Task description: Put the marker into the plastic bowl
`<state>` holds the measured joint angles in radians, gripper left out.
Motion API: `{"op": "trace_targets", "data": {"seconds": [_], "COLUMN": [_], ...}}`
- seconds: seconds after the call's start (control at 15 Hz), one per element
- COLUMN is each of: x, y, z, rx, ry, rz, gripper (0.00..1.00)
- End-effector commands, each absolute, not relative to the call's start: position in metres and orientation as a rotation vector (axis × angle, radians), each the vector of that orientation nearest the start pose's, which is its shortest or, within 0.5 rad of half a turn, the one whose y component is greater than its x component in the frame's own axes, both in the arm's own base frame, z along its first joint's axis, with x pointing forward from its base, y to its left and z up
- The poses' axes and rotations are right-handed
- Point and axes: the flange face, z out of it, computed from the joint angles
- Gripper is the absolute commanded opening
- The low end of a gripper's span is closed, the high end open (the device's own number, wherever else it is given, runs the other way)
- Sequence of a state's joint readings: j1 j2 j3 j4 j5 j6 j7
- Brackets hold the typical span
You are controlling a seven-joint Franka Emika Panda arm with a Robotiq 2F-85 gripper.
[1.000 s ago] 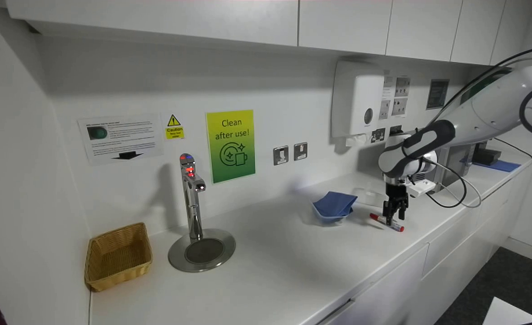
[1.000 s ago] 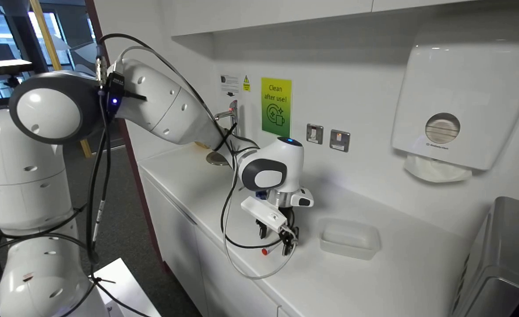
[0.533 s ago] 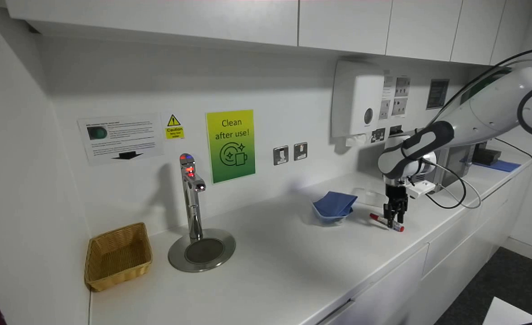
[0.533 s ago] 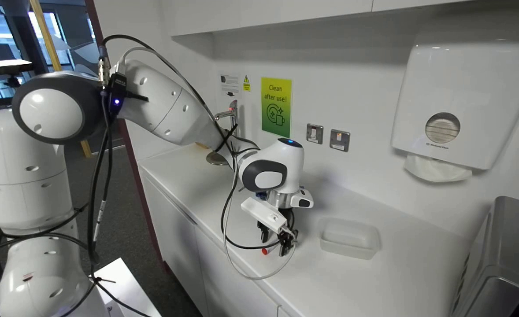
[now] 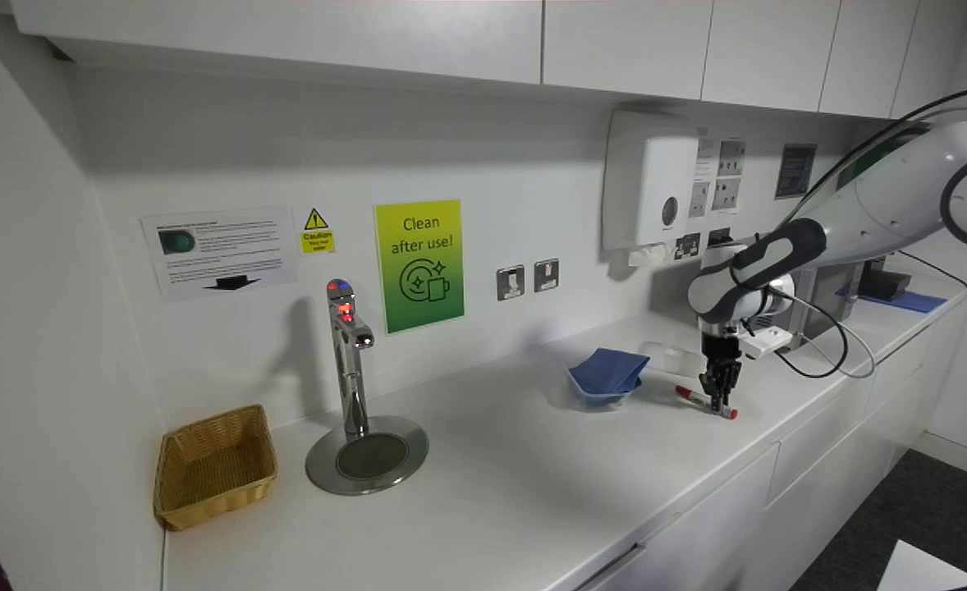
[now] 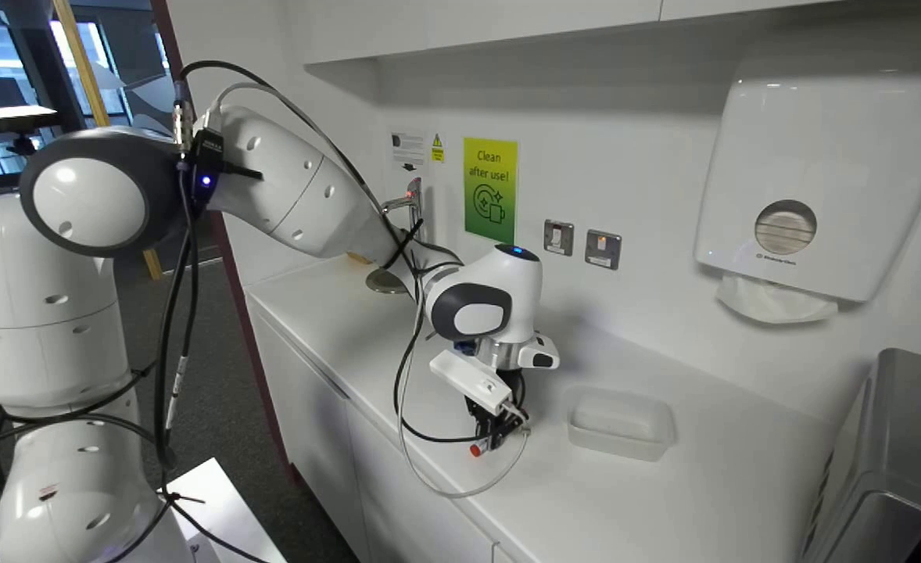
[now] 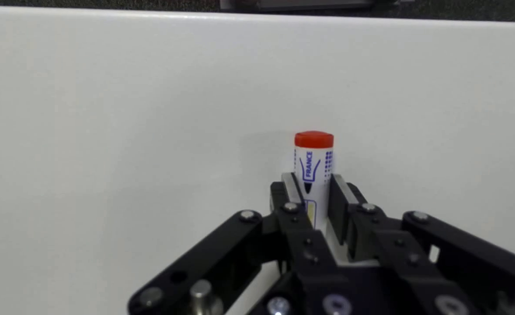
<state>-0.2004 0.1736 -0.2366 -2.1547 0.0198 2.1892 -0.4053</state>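
My gripper [image 7: 313, 180] is shut on the marker, with one pad on each side of its white barrel. The marker [image 7: 312, 162] has a red end that points towards the counter's front edge. In an exterior view the marker [image 5: 694, 397] lies at or just on the countertop, its red cap reaching out left of my gripper [image 5: 721, 402]. To the left and a little behind stands the plastic bowl [image 5: 603, 400], which looks see-through with folded blue sheets in it. In the other angle only the marker's red end [image 6: 476, 450] shows, and the arm hides most of the bowl.
A clear rectangular tub [image 6: 621, 426] stands on the counter close to my gripper, towards the wall. Further off are a tap [image 5: 348, 361] with a round drain plate and a woven basket [image 5: 213, 484]. A grey machine [image 6: 890, 461] stands beyond the tub.
The jaws have come together from wide apart onto the marker. The marker has shifted very slightly to the right in both exterior views.
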Motion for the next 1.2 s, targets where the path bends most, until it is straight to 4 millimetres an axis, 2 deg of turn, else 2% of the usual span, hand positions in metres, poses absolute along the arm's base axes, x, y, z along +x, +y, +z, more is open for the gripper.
{"op": "trace_targets", "data": {"seconds": [0.0,0.33,0.6,0.87,1.13], "x": [0.500,0.512,0.519,0.526,0.538], "y": [-0.240,-0.250,-0.245,-0.248,-0.260], "z": [0.328,0.362,0.393,0.419,0.441], "rx": [-3.147,-3.152,-3.096,-2.924,-2.747], "ry": [0.136,0.330,0.403,0.627,0.868], "rz": [0.113,-0.127,-0.233,-0.317,-0.392], "gripper": [0.05,0.05,0.05,0.05,0.05]}}
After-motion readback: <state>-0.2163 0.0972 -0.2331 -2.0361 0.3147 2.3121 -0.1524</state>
